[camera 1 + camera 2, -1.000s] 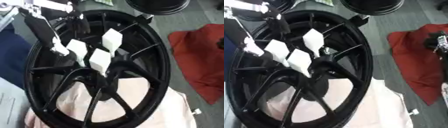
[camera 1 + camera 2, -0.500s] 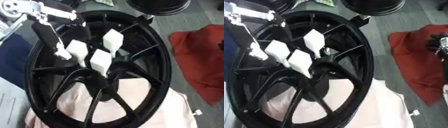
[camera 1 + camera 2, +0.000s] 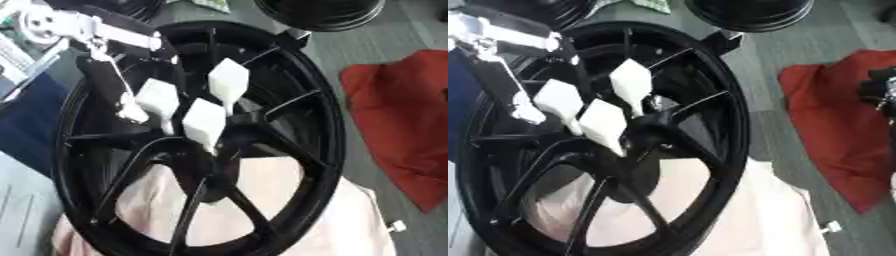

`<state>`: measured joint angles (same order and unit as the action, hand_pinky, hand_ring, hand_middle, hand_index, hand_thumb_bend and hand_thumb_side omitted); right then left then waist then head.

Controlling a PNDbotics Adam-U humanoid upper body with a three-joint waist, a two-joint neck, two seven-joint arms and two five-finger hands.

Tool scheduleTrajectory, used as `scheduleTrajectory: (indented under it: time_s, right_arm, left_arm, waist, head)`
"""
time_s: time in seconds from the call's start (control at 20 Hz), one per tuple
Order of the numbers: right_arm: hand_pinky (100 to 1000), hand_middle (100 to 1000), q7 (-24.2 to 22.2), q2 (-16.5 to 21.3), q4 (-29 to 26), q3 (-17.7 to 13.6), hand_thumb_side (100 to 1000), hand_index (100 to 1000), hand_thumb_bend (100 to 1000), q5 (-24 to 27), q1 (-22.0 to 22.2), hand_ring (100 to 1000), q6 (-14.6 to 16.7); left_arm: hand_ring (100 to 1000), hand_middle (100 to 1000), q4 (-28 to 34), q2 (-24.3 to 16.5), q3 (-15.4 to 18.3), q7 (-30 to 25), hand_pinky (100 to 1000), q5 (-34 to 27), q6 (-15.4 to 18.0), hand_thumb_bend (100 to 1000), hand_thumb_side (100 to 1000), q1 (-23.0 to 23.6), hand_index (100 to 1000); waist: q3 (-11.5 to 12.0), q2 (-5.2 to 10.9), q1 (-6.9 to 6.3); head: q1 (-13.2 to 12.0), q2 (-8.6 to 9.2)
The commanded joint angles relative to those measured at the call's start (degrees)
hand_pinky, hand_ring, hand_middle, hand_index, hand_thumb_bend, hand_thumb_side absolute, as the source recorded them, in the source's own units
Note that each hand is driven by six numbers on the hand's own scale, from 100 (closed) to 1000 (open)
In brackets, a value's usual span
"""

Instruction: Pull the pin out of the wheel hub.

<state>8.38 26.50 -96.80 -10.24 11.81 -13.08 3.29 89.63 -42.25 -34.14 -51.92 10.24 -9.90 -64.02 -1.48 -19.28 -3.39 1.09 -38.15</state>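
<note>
1. Wheel (image 3: pixel 302 100): black multi-spoke rim, lying tilted on a pale pink cloth (image 3: pixel 297 220) over a grey floor. Its hub (image 3: pixel 229 131) sits at the centre, where the spokes meet.
2. Pin: three with white cube heads stand in plain view at the hub. A small pale glint shows at the hub in the right eye view, just right of the white cubes.
3. Left hand (image 3: pixel 188 107): enters from 10 o'clock, silver and black arm behind it. Black and silver fingers (image 3: pixel 203 122) point down toward the hub, spread apart and mostly straight. They appear to stand on either side of the left white cube, though the tips hide the contact spot.
4. Right hand: seen at the right edge of the right eye view, over the red cloth.
5. Surroundings: red cloth (image 3: pixel 398 115) at 3 o'clock, a second black wheel (image 3: pixel 319 12) at 12 o'clock, blue fabric (image 3: pixel 31 120) at 9 o'clock.
6. Risks, as judged:
   - Fingertips may close on a spoke rather than the pin, since the spokes lie close beneath them.
   - A sideways pull could jam the pin or shift the tilted wheel on the cloth.
   - A freed pin could drop between the spokes.
</note>
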Motion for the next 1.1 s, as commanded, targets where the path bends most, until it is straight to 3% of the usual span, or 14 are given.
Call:
scheduleTrajectory:
  time_s: [0.05,0.55,0.75,0.95,1.1]
  right_arm:
    - [749,595,0.34,0.99,-1.26,-0.56,778,714,100,0.55,-0.44,669,0.02]
    - [749,595,0.39,0.96,-1.27,-0.47,782,715,100,0.50,-0.42,669,-0.10]
    - [749,596,0.34,0.85,-1.16,-0.41,781,715,100,0.17,-0.27,669,-0.20]
    - [749,596,0.46,1.06,-1.28,-0.55,780,715,100,0.07,-0.22,669,-0.07]
    - [749,595,0.62,1.36,-1.38,-0.78,778,715,100,0.00,-0.07,669,0.02]
  left_arm:
    - [685,562,0.08,-0.75,0.42,-0.05,728,0.57,0.33,403,128,-0.78,704]
    - [595,397,3.31,-2.93,2.36,-0.05,672,1.69,0.85,328,150,-0.74,590]
    - [581,373,4.15,-3.55,4.08,-0.05,657,0.20,-0.31,350,131,-0.84,563]
    - [571,345,5.64,-5.61,6.78,-0.05,659,1.02,-1.41,344,117,-0.73,542]
    - [564,327,7.42,-8.61,10.85,0.44,661,1.70,-1.45,345,105,0.11,528]
  waist:
    - [-0.07,1.27,0.28]
    - [0.38,1.34,0.08]
    - [0.51,1.43,0.05]
    - [0.79,1.54,-0.02]
    - [1.36,1.61,-0.13]
  head:
    - [-0.13,0.64]
    - [-0.01,0.65]
    - [0.22,0.66]
    - [0.64,0.45]
    - [1.32,0.19]
